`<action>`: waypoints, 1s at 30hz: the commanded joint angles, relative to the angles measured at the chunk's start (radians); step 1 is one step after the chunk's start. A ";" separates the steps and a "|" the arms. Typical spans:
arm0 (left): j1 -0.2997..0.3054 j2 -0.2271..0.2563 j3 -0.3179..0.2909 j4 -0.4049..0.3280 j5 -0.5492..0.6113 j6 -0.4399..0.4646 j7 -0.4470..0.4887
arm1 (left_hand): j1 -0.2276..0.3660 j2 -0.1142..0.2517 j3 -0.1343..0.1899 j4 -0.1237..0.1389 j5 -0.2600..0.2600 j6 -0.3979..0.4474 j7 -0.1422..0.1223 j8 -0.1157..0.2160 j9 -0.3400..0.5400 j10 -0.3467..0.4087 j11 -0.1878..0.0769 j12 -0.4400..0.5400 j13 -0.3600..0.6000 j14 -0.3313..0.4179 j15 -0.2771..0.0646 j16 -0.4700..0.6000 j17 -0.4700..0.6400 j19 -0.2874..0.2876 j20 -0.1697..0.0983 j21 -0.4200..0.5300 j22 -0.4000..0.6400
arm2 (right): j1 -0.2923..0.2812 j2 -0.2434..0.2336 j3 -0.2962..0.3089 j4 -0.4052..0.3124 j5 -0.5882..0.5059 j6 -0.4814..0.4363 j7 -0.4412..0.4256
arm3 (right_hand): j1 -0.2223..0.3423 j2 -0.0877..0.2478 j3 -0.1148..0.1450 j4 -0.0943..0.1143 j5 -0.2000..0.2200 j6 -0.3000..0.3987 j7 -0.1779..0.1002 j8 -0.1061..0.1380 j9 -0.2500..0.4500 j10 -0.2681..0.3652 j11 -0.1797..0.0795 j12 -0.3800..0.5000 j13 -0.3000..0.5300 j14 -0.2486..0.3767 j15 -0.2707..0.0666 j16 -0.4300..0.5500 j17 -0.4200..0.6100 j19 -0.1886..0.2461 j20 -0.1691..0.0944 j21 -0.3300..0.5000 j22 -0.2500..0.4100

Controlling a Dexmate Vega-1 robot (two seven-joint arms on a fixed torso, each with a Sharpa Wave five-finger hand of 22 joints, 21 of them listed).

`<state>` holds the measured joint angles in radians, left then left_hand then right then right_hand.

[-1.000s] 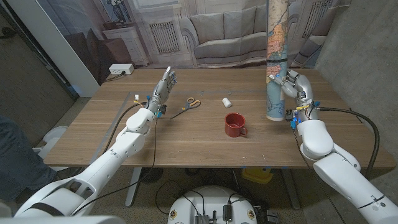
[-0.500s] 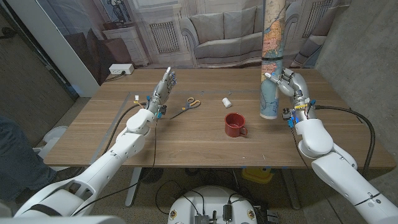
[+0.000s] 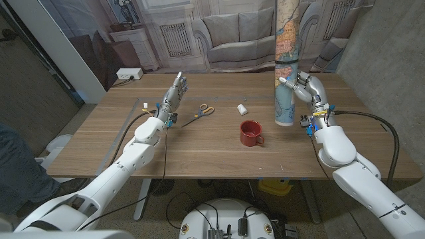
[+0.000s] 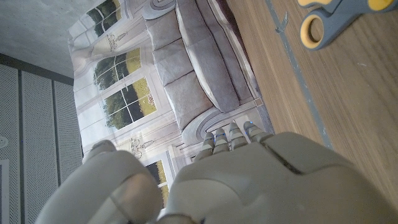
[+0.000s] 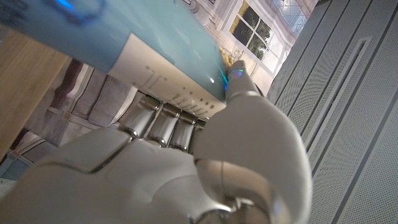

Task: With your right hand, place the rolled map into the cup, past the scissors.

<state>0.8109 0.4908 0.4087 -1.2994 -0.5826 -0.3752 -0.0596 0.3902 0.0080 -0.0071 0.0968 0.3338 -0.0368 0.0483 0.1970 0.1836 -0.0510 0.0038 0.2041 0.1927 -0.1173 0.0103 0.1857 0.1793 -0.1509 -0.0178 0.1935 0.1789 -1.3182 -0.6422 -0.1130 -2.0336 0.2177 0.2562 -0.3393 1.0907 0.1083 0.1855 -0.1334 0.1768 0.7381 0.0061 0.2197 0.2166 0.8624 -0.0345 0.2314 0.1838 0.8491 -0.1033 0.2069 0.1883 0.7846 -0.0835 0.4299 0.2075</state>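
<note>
1. Table (image 3: 199, 149) of brown wood carries all the things; behind it hangs a printed backdrop (image 3: 226, 33) with a sofa and windows.
2. Rolled map (image 3: 287, 63) is the biggest thing on the scene. It stands nearly upright above the right part of the table, and its top goes out of the head view. The right hand (image 3: 307, 88) grasps it near the lower part, with fingers wrapped around the tube. I cannot tell if its lower end touches the wood or is slightly above it. The map is to the right of the cup and a little farther back, not over it.
3. In the right wrist view the fingers (image 5: 165, 118) lie against the pale blue surface of the map (image 5: 143, 46), and the thumb presses on it from the other side.
4. Left hand (image 3: 175, 93) is released and holds nothing. It hovers above the left part of the table with fingers stretched and pointing away from the robot.
5. Cup (image 3: 250, 133) is red, upright, with the handle turned toward the robot's right. It stands near the middle of the table, apart from the map.
6. Scissors (image 3: 200, 113) with yellow and grey handles lie flat, between the left hand and the cup. The left wrist view shows one handle ring (image 4: 317, 28).
7. Small white object (image 3: 243, 109) lies behind the cup; what it is I cannot tell.
</note>
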 commanded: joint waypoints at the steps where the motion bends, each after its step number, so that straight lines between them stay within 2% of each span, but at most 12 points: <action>1: 0.015 0.007 -0.004 -0.018 0.002 0.003 0.009 | 0.001 0.006 -0.006 0.000 -0.002 0.005 0.003 0.003 0.005 -0.001 -0.003 0.004 0.002 -0.003 0.000 0.003 0.004 -0.003 0.009 0.008 0.003 | 0.000 -0.017 0.000 0.003 -0.035 0.020 0.017 | 0.002 0.010 0.008 0.012 0.005 0.051 -0.054 0.006 0.001 0.001 -0.003 -0.005 0.004 0.000 -0.075 -0.003 0.005 -0.008 -0.109 0.006 0.003; 11: 0.019 0.013 -0.004 -0.031 0.005 0.009 0.013 | 0.002 0.007 -0.008 0.000 -0.002 0.004 0.003 0.003 0.005 -0.001 -0.004 0.004 0.002 -0.004 0.001 0.002 0.004 -0.003 0.009 0.008 0.003 | -0.015 -0.026 0.012 -0.002 -0.073 0.033 0.016 | 0.001 0.010 0.007 0.013 0.005 0.052 -0.060 0.005 0.002 0.000 -0.016 -0.008 0.004 0.000 -0.081 -0.004 0.005 -0.012 -0.111 0.007 0.004; 18: 0.020 0.016 -0.004 -0.037 0.007 0.010 0.014 | 0.002 0.007 -0.009 0.001 -0.002 0.005 0.004 0.003 0.005 -0.002 -0.003 0.004 0.002 -0.004 0.000 0.002 0.004 -0.004 0.009 0.008 0.003 | -0.017 -0.034 0.016 0.015 -0.099 0.075 0.032 | 0.002 0.010 0.007 0.013 0.005 0.054 -0.065 0.004 0.002 -0.001 -0.018 -0.010 0.004 -0.003 -0.086 -0.005 0.006 -0.016 -0.113 0.008 0.004; 30: 0.022 0.016 -0.002 -0.042 0.014 0.012 0.022 | 0.003 0.008 -0.011 0.000 -0.002 0.006 0.003 0.003 0.005 -0.002 -0.004 0.004 0.002 -0.004 0.001 0.002 0.004 -0.005 0.009 0.008 0.003 | -0.028 -0.053 0.020 -0.009 -0.171 0.045 0.036 | 0.012 0.013 0.010 0.008 0.006 0.056 -0.074 0.002 0.003 -0.003 -0.029 -0.012 0.004 -0.014 -0.089 -0.008 0.006 -0.023 -0.118 0.008 0.005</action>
<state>0.8293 0.5049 0.4049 -1.3349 -0.5731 -0.3663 -0.0444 0.3927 0.0107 -0.0154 0.0967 0.3338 -0.0368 0.0483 0.1970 0.1836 -0.0510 0.0038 0.2041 0.1927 -0.1173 0.0103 0.1858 0.1793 -0.1508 -0.0178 0.1935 0.1789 -1.3365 -0.6781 -0.0988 -2.0271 0.1068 0.3125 -0.3096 1.0907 0.1087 0.1855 -0.1334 0.1778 0.7361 -0.0061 0.2182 0.2165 0.8537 -0.0508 0.2238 0.1835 0.8433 -0.1022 0.1992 0.1934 0.7664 -0.0837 0.4298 0.2071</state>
